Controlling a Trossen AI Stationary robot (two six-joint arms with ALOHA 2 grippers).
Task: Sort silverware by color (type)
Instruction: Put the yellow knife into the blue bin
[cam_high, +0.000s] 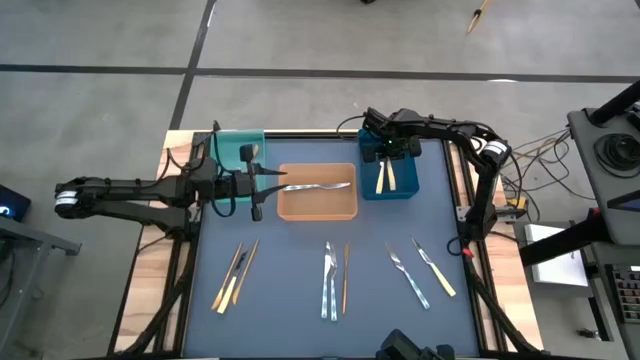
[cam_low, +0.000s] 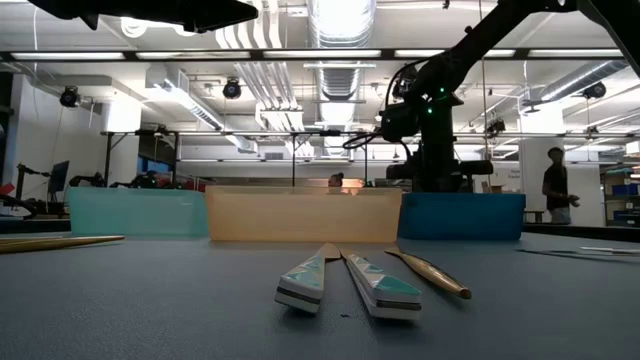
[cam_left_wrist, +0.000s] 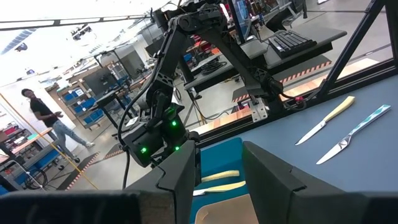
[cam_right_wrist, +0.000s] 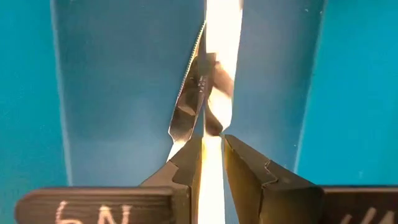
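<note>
silverware strewn flat along near side of dark worktop (cam_high: 290, 250). at centre, two silver pieces (cam_high: 330, 283) side by side, handles nearest in low view, with slim gold piece (cam_high: 346, 280) just beside them. towards left arm's side, two gold pieces and a cream-handled one (cam_high: 236, 277) lying close together at a slant. towards right arm's side, silver knife (cam_high: 408, 277) and cream-handled knife (cam_high: 436, 270), near each other but apart.

farther back, three bins in a row. teal bin (cam_high: 225, 135) holding one gold item (cam_high: 247, 152), too small to tell its kind. orange bin (cam_high: 290, 212) in the middle, holding a silver knife (cam_high: 322, 186) laid lengthwise. blue bin (cam_high: 412, 190) holding two cream-handled pieces (cam_high: 385, 177) side by side.

left gripper (cam_high: 262, 190) level between teal and orange bins, fingers (cam_left_wrist: 183, 180) spread and empty.

right gripper (cam_high: 392, 150) reaching down into far end of blue bin, fingers (cam_right_wrist: 186, 165) only narrowly parted, cream handle visible through the slit, serrated blade (cam_right_wrist: 189, 93) just past the tips; nothing clamped, as far as right wrist view shows.

beyond worktop, a person (cam_low: 556, 185) standing far off in the room.
</note>
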